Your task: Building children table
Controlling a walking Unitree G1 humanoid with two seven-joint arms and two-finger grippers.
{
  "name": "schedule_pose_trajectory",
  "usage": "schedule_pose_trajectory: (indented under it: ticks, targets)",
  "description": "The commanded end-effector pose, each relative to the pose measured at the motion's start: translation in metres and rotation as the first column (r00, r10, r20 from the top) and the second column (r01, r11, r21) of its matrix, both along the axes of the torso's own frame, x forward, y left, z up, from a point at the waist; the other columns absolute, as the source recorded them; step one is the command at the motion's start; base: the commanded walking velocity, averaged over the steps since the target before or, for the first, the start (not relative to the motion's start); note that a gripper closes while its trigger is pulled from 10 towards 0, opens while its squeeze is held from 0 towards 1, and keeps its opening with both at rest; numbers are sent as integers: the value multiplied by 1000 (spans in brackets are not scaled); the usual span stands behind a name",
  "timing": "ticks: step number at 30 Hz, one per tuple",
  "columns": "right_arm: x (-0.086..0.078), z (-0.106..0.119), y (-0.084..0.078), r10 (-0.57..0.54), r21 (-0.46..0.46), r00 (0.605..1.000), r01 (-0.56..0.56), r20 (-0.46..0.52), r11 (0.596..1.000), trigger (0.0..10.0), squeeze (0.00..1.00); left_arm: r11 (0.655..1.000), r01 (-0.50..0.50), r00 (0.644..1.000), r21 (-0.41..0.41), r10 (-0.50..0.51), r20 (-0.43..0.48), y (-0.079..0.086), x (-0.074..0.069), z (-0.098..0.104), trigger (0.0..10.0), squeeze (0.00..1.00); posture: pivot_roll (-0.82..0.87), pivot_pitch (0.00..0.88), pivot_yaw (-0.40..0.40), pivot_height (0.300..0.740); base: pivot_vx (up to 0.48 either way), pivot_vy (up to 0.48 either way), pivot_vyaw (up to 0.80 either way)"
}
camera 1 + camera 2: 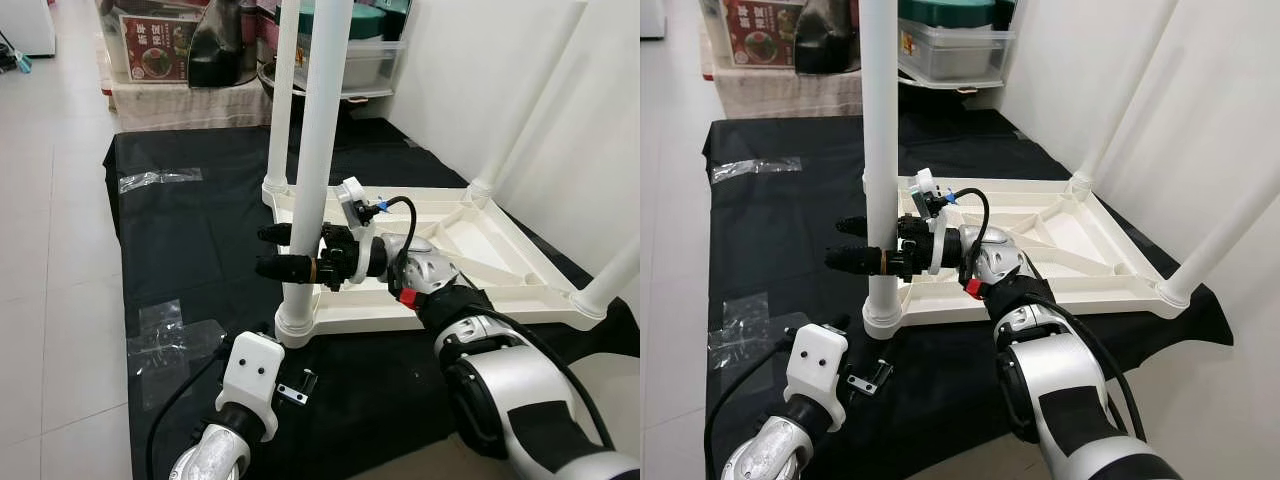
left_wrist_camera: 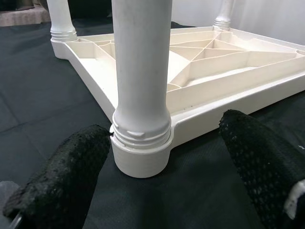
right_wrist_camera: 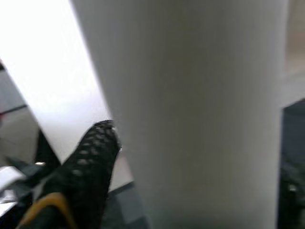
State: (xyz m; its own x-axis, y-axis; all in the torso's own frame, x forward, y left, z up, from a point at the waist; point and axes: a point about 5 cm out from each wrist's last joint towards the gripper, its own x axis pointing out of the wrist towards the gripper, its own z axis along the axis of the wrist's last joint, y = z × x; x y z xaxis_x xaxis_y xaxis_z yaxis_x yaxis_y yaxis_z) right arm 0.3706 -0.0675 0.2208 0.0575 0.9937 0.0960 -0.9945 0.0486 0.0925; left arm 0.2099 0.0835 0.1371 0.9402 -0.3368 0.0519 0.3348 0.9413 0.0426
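A: Left eye view. The cream moulded-plastic children's tabletop (image 1: 470, 250) lies upside down, ribbed underside up, on a black cloth (image 1: 190, 230) spread over a table on a pale tiled floor (image 1: 50, 200). The near white tubular plastic leg (image 1: 318, 160) stands upright in its corner socket; the right gripper (image 1: 290, 252) has its two black fingers pressed to either side of that leg, a little above the socket.

B: And the left gripper (image 2: 162, 171)?

A: Low by the same corner, fingers spread wide on either side of the leg's threaded collar (image 2: 142, 133), touching nothing.

B: How should the leg handle?

A: Probably light, stiff and smooth, so slippery under a twist. A hold low on the shaft, near the collar, seems soundest.

B: The surroundings?

A: Clear tape patches (image 1: 160, 180) lie on the cloth, a small metal bracket (image 1: 296, 390) on the left gripper, a white wall (image 1: 480, 80) to the right, storage boxes (image 1: 360, 50) behind.
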Motion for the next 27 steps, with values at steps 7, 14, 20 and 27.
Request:
schedule_pose_trajectory:
  ticks: [7, 14, 20, 27]
  targets:
    - [13, 1, -4, -295, 36, 955, 293, 44, 955, 0, 0, 1000, 2, 1000, 5, -2, -15, -1, 1, -2, 10000, 0, 111, 45, -152, 740, 0, 0, 0]
    - [35, 6, -19, -740, 48, 673, 739, -1, 672, 0, 0, 1000, -1, 1000, 6, 1, -12, 0, 2, -2, 10000, 0, 106, 47, -147, 740, 0, 0, 0]
    - [44, -13, -62, -997, -83, 14, 996, -77, 20, 0, 0, 1000, 6, 1000, 13, -6, -14, -1, 3, -3, 10000, 0, 100, 45, -141, 740, 0, 0, 0]
    - [38, -14, -46, -984, -69, -82, 995, -156, -72, 0, 0, 1000, 5, 1000, 16, -5, -15, 0, 4, -3, 10000, 0, 102, 45, -140, 740, 0, 0, 0]
